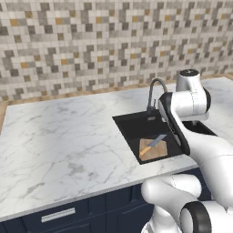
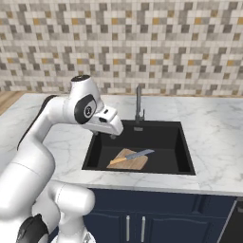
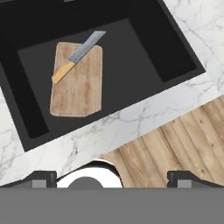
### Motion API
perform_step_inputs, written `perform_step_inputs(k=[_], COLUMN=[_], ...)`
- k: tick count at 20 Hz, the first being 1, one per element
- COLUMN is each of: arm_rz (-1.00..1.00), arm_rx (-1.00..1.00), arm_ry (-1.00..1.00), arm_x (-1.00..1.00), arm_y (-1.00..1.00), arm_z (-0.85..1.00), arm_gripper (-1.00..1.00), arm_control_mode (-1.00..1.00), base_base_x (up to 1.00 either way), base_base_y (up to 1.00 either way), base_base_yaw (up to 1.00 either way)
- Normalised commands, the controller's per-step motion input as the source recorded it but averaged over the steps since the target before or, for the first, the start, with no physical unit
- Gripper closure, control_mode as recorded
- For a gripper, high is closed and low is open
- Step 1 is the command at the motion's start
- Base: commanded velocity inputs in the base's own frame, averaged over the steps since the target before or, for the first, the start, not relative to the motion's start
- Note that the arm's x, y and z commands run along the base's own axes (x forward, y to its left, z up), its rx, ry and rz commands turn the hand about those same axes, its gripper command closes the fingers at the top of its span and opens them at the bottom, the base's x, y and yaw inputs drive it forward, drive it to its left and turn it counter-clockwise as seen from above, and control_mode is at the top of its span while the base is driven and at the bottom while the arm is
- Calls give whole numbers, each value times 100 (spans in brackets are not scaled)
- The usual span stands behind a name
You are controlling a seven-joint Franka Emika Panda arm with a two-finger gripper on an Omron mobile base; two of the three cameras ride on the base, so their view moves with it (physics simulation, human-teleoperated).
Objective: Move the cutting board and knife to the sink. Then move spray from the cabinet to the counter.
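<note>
The flat brown wooden cutting board (image 3: 77, 79) is seen lying on the floor of the black rectangular sink (image 3: 170, 57), with the slim orange-handled knife (image 3: 78, 55) laid across it. The two-finger gripper (image 3: 112, 177) is held above the sink, its jaws spread wide; nothing is gripped or touched.

Glossy white arm (image 2: 38, 156) of rounded tubular links, dark grey joint rings, black strip along one link, round grey cap, small dark fingertips (image 3: 39, 178)
</note>
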Motion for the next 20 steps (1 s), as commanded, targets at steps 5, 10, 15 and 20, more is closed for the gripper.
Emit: perform_step_inputs(k=[5, 10, 15, 20], arm_rz=[-7, 0, -1, 0], arm_rx=[-2, 0, 0, 0], arm_ry=[2, 0, 0, 0], arm_x=[0, 0, 0, 0], arm_y=[4, 0, 0, 0], arm_z=[-2, 0, 0, 0], arm_gripper=[-100, -100, -100, -100], arm_control_mode=[-100, -100, 100, 100], base_base_x=[0, 0, -19, -20], base_base_y=[0, 0, -7, -1], base_base_yaw=[0, 0, -19, -65])
